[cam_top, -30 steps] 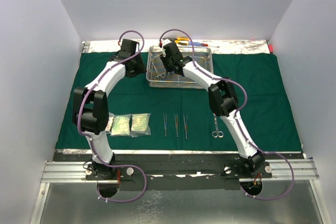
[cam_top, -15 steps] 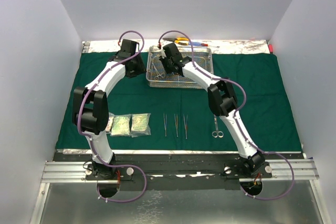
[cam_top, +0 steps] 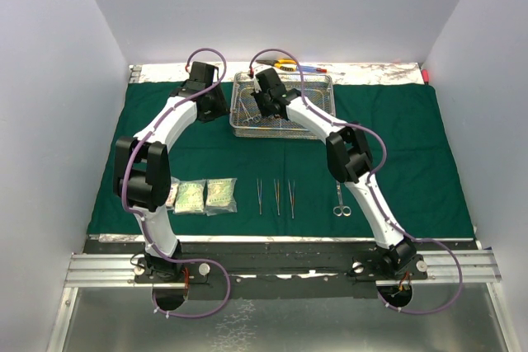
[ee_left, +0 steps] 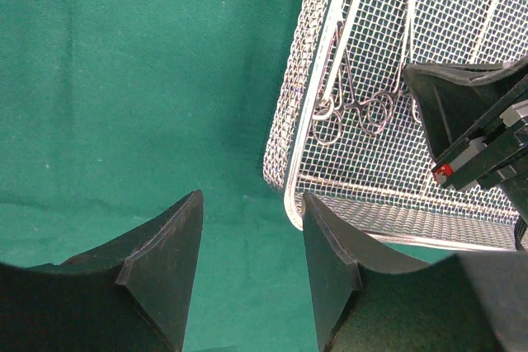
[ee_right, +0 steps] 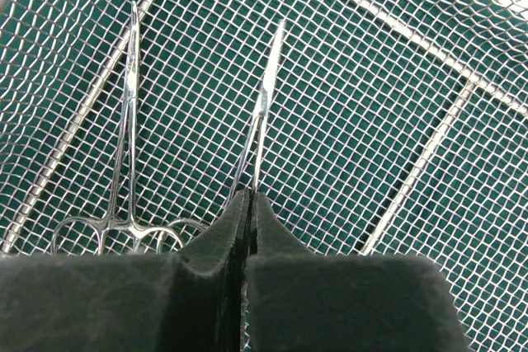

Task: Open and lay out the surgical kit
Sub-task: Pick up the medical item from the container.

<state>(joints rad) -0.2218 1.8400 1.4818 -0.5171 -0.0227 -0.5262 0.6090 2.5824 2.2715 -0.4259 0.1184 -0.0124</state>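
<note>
The steel wire-mesh tray (cam_top: 283, 132) stands at the back of the dark green cloth (cam_top: 412, 154). My right gripper (cam_top: 266, 113) reaches down into it. In the right wrist view this gripper (ee_right: 249, 197) is shut on a slim steel clamp (ee_right: 266, 96) whose blades stick out ahead of the pads. A second clamp (ee_right: 128, 121) lies on the mesh to its left. My left gripper (ee_left: 252, 197) hangs open over bare cloth, just off the tray's corner (ee_left: 309, 133). Three clear packets (cam_top: 205, 195), three forceps (cam_top: 275, 197) and one clamp (cam_top: 340, 201) lie in a row near the front.
A yellow-handled tool (cam_top: 286, 63) and a red and blue screwdriver (cam_top: 312, 68) lie on the foil strip behind the tray. White walls enclose the table on three sides. The arms' bases sit on a rail at the near edge.
My right gripper's jaws have closed on the clamp in the tray. The left arm has not moved.
</note>
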